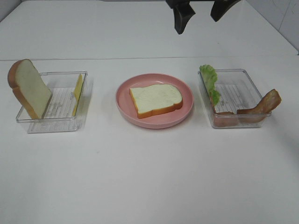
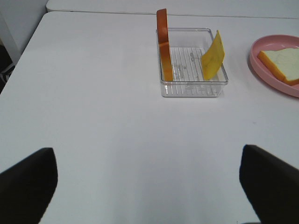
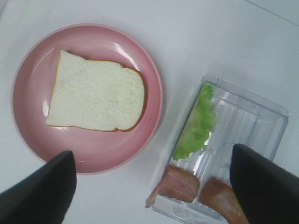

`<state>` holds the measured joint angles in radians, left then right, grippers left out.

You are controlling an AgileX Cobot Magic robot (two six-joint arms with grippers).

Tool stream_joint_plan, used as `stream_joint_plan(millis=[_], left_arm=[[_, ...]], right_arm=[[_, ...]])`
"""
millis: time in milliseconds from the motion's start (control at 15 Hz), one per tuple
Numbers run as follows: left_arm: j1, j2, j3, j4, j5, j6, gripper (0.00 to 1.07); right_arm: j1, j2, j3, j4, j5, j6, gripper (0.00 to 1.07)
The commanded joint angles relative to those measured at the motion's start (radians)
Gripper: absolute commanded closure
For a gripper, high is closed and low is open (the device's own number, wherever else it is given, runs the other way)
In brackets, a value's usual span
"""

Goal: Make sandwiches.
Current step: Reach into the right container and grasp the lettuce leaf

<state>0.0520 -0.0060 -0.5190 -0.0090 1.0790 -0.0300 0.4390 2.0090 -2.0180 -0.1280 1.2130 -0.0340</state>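
Note:
One white bread slice (image 1: 156, 99) with an orange-brown crust lies flat on the pink plate (image 1: 128, 109). It also shows in the right wrist view (image 3: 96, 95). A second bread slice (image 1: 29, 88) leans in the left clear tray (image 1: 51, 125), with a yellow cheese slice (image 1: 78, 87) standing on edge. The right clear tray (image 1: 243, 77) holds a green lettuce leaf (image 1: 210, 81) and reddish-brown bacon strips (image 1: 261, 107). My right gripper (image 1: 201, 16) is open and empty, high above the plate and the right tray. My left gripper (image 2: 149, 186) is open and empty over bare table, well short of the left tray (image 2: 194, 88).
The white table (image 1: 149, 177) has a seam line across it behind the trays. The plate sits between the two trays, with gaps on both sides. In the left wrist view the table's left edge (image 2: 21, 56) shows.

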Motion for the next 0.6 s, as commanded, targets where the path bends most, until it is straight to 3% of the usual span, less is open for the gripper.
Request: stream_joint_plan(millis=[67, 133, 600], left_arm=[[0.001, -0.003, 0.003, -0.006, -0.009, 0.003, 0.06], [0.001, -0.003, 0.003, -0.006, -0.009, 0.003, 0.06], [0.001, -0.003, 0.003, -0.006, -0.009, 0.003, 0.06]], right_arm=[[-0.038, -0.026, 0.000, -0.006, 0.041, 0.013, 0.20], [-0.093, -0.029, 0.000, 0.006, 0.044, 0.013, 0.20], [-0.173, 0.037, 0.002, 0.058, 0.035, 0.012, 0.20]])
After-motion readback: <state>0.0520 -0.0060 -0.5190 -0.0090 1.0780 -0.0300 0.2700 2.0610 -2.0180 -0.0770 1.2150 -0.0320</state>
